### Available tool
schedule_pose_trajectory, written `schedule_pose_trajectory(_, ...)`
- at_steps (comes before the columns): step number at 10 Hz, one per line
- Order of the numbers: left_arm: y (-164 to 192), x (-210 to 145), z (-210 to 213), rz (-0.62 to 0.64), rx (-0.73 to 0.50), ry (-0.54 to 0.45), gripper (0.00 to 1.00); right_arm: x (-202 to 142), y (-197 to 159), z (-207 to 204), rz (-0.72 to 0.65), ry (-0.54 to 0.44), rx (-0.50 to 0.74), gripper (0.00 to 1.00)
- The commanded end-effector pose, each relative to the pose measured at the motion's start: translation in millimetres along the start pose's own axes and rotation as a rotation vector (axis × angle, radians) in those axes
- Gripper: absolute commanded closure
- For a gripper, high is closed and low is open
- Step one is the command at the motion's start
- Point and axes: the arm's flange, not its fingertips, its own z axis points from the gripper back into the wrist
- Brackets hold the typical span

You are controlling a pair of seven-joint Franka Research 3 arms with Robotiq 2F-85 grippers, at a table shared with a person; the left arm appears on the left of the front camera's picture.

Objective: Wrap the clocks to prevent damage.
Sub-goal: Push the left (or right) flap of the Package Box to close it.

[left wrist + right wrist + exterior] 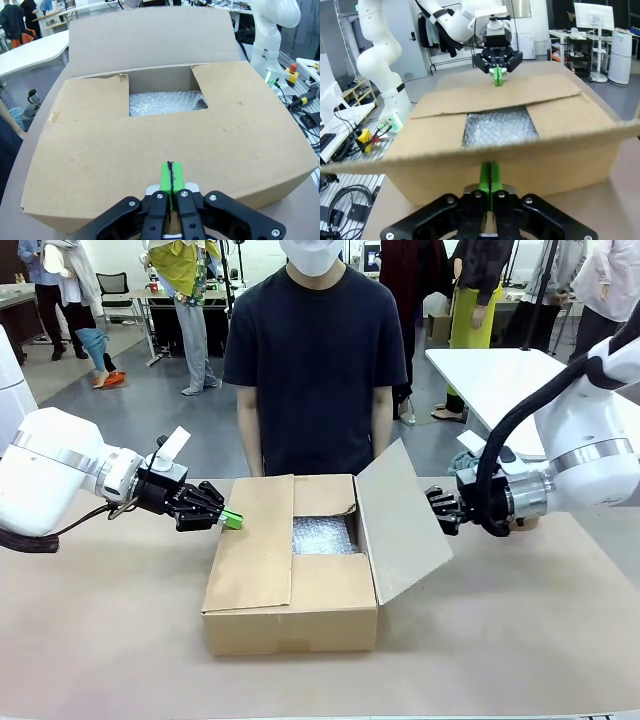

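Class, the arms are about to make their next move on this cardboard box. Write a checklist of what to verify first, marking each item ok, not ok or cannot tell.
1. The left gripper is shut, tips at the left flap: ok.
2. The left flap lies flat on the box: ok.
3. The right flap is folded down: not ok, it stands raised.
4. The right gripper is shut and sits on the outer side of the right flap: ok.
5. Contents fully wrapped: cannot tell; bubble wrap shows through the opening.
6. The person keeps off the box: ok, arms hang down.
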Motion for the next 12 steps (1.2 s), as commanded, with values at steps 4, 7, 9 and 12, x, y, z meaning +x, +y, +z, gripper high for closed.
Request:
schedule_pose_trajectory(4, 1, -4, -2, 0.004, 0.001, 0.004, 1.0, 13, -9, -38, 0.063, -0.066, 0.037, 0.99)
schedule_pose_trajectory(7, 1, -4, -2, 0.004, 0.001, 0.004, 1.0, 9, -13, -56, 0.055, -0.062, 0.061, 0.99)
schedule_pose_trajectory(9, 1, -4, -2, 0.004, 0.001, 0.004, 1.0, 6, -18, -65, 0.054, -0.057, 0.059, 0.99)
schedule_pose_trajectory(12, 1, -4, -2, 0.004, 0.001, 0.004, 1.0, -2, -26, -72, 0.04, -0.039, 0.055, 0.99)
